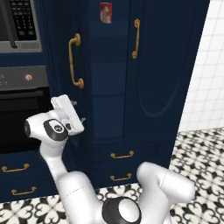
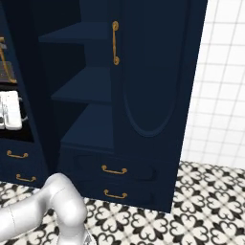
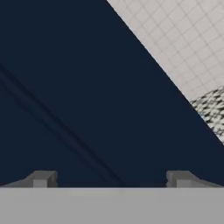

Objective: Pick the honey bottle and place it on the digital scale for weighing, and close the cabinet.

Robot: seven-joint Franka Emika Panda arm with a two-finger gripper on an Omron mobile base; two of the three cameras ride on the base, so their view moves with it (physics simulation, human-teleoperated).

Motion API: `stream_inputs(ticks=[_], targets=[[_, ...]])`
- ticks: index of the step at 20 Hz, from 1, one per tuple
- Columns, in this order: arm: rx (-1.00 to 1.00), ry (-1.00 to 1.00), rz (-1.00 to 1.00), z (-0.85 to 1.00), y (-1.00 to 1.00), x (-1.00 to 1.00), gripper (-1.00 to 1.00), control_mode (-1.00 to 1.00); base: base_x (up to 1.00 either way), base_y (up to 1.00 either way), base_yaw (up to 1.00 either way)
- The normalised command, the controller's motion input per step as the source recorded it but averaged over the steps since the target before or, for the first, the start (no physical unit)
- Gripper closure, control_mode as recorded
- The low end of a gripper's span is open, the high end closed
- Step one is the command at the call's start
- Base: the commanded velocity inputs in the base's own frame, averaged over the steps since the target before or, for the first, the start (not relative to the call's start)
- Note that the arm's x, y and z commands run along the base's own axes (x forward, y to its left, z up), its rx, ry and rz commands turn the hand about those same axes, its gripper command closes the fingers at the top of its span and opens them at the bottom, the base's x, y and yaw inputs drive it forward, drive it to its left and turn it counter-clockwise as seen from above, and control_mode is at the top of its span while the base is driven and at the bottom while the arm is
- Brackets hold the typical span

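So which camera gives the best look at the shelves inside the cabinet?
The right base view: the open side bares three navy shelves, stepped top to bottom. The left base view sees them from the front and above, between the doors, a red-and-white box on top. The hand view shows flat navy panel.

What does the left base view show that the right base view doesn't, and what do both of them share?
Left base view alone: a small red-and-white box high in the tall dark navy cabinet, the open left door's long brass handle, and a grey keypad panel above the black oven.

Shared: the navy inner shelves, the closed right door's brass handle, two brass-handled drawers below, the patterned floor and the white tiled wall.
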Motion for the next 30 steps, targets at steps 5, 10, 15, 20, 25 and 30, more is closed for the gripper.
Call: stream_inputs(ticks=[5, 10, 15, 20, 25, 30], targets=[[0.12, -0.01, 0.0, -0.11, -1.0, 0.88, -1.0, -1.0, 0.0, 0.0, 0.0], [0.14, 0.0, 0.01, -0.13, -1.0, 1.0, -1.0, -1.0, 0.0, 0.0, 0.0], [0.23, 0.07, 0.13, 0.0, -0.98, 1.0, -1.0, -1.0, 0.0, 0.0, 0.0], [0.19, 0.03, 0.16, 0.0, -0.88, 1.0, -1.0, -1.0, 0.0, 0.0, 0.0], [0.14, 0.0, 0.15, 0.0, -0.8, 1.0, -1.0, -1.0, 0.0, 0.0, 0.0], [0.1, -0.04, 0.17, 0.0, -0.86, 1.0, -1.0, -1.0, 0.0, 0.0, 0.0]])
